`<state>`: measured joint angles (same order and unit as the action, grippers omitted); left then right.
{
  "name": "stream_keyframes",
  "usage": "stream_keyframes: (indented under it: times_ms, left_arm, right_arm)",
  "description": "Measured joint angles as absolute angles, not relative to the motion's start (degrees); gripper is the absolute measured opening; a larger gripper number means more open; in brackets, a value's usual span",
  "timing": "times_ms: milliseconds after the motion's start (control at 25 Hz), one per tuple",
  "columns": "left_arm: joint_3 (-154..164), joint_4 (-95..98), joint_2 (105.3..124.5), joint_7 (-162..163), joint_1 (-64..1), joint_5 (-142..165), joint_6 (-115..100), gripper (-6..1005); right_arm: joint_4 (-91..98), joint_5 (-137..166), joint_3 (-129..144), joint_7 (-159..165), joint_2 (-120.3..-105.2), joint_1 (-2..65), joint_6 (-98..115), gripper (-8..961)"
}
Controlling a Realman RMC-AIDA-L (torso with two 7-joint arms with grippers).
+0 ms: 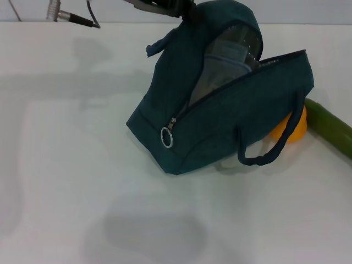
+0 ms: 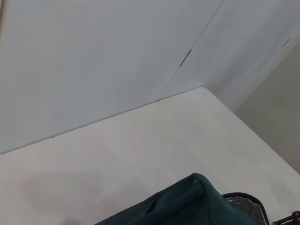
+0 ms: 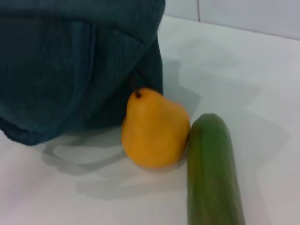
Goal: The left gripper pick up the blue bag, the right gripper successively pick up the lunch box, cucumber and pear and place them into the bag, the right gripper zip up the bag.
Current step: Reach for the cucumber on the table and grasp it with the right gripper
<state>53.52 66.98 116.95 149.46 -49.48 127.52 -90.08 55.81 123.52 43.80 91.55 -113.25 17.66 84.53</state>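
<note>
A white table (image 1: 77, 165) fills the scene, meeting a pale wall (image 2: 93, 56) at its far edge, with a dark cable (image 1: 77, 19) hanging near that edge.

I am looking at what seems to be a plain test or lab space rather than a home. A white table (image 1: 66, 165) is filling the head view, with a cable (image 1: 77, 19) hanging at 11 o'clock. Blank white wall panels (image 2: 93, 56) are rising behind the tabletop, with a seam (image 2: 185, 57) showing between them.
</note>
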Motion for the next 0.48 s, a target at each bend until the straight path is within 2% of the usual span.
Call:
stream_keyframes:
  times_ms: [480]
  left_arm:
    - [53.52, 66.98, 116.88, 148.29, -49.21, 126.83, -90.09, 48]
  right_arm:
    - [57.80, 123.43, 38.62, 91.63, -113.07, 17.76, 89.39, 452]
